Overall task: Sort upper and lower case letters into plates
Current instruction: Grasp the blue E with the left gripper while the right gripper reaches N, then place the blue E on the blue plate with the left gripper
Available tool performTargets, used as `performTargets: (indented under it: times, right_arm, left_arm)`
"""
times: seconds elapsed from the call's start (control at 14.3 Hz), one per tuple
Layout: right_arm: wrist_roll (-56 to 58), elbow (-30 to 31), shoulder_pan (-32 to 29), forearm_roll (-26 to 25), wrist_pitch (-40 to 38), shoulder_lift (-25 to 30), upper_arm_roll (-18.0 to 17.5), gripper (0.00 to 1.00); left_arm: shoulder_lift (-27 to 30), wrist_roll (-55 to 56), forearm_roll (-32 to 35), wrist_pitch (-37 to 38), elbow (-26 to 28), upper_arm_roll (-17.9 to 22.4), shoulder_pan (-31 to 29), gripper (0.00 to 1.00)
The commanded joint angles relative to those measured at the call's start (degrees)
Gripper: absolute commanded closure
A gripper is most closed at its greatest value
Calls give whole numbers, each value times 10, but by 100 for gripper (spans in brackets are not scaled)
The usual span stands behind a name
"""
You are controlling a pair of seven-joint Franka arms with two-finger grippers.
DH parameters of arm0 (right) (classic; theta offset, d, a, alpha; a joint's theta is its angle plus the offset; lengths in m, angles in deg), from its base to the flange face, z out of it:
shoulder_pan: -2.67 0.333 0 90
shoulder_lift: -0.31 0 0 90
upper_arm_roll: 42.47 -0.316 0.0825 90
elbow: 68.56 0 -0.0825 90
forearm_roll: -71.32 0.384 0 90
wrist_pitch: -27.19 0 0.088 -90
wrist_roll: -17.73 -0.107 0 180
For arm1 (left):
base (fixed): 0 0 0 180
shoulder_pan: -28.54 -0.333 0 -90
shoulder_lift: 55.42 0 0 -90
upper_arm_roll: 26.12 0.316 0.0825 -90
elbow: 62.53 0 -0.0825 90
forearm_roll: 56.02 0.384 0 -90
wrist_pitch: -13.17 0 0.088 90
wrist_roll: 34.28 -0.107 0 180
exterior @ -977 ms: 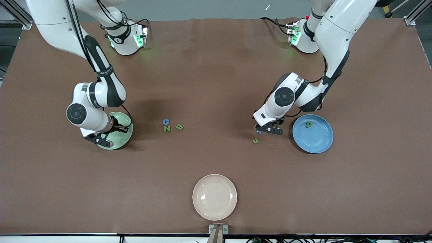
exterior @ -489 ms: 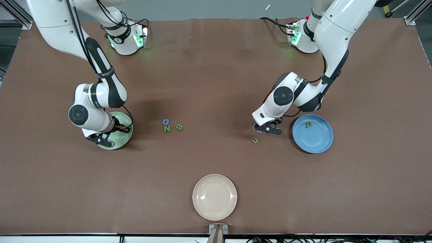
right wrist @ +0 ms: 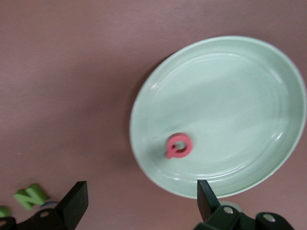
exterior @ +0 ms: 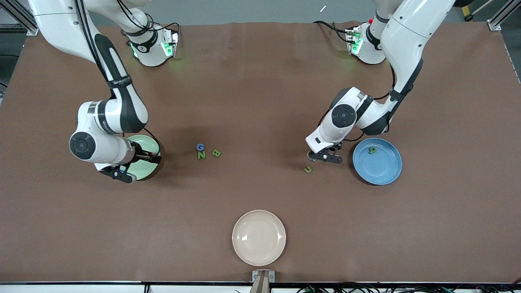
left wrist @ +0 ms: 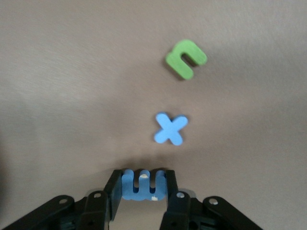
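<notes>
Letters G [exterior: 200, 147], N [exterior: 201, 155] — table centre

R gripper [exterior: 122, 173] is hanging over the near edge of the mint green plate [exterior: 147, 143], w/ its arm covering most of the plate. L gripper [exterior: 321, 156] is sitting low over the table [exterior: 260, 81] just beside the blue plate [exterior: 380, 167], toward the R arm's end. 1 green letter [exterior: 372, 150] is lying in the blue plate; another green letter [exterior: 308, 169] is lying on the table just nearer the camera than the L gripper. Mid-table, a blue G [exterior: 200, 147], green N [exterior: 201, 154] & green B [exterior: 216, 153] are sitting clustered. A cream plate [exterior: 259, 237] is sitting nearest the camera.
</notes>
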Motion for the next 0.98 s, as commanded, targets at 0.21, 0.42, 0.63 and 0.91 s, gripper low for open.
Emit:
performTargets:
  times: [0.21,0.42,0.63,0.91]
  right_arm:
    - [-30,11,102,5,88,-13,-1,0]
    - [-2,25,140,5,155,-31,-1,3]
    - [74,46,142,4,190,-38,-1,4]
    - [84,68,147,4,223,-43,-1,4]
  left_arm:
    - [103,-79,9,86,28,-2,-81,80]
    - [117,-129,9,82,45,-2,-136,80]
    - [109,-186,9,68,51,-1,-191,80]
    - [83,-263,14,34,59,-1,-244,80]
